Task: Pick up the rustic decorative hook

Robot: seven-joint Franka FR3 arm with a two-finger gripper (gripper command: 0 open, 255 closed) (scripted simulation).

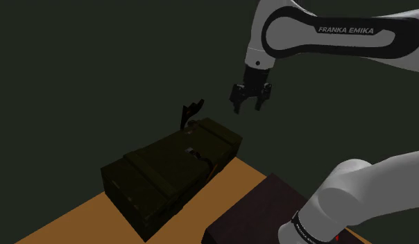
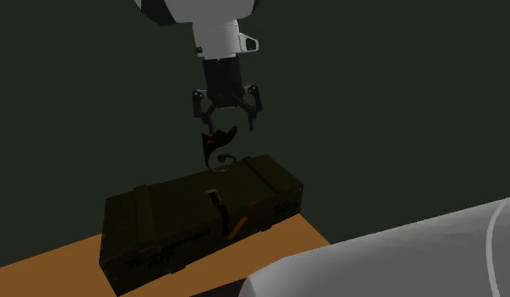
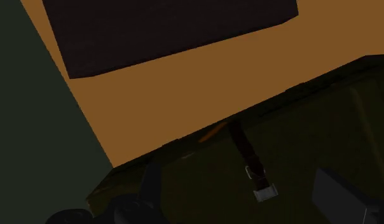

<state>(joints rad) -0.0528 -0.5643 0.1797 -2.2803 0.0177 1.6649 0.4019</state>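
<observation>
The hook point(image 1: 191, 113) is a small dark curled piece with a forked top. It stands upright on the far end of a dark green crate point(image 1: 166, 177). In the second exterior view the hook point(image 2: 216, 148) rises from the crate lid point(image 2: 177, 211) directly under my gripper point(image 2: 226, 110). My gripper point(image 1: 250, 98) hangs in the air, open, with nothing between its fingers. In the shoulder view it sits above the hook and off to the right. In the wrist view one finger point(image 3: 340, 197) shows over the lid, near a dark strap with a pale buckle point(image 3: 264, 189).
The crate lies on an orange tabletop point(image 1: 222, 187), whose edge drops to a dim dark floor. My dark stand box point(image 1: 260, 208) sits close beside the crate. A dark green wall rises behind. My white arm link point(image 2: 397, 261) crosses the second exterior view's lower right.
</observation>
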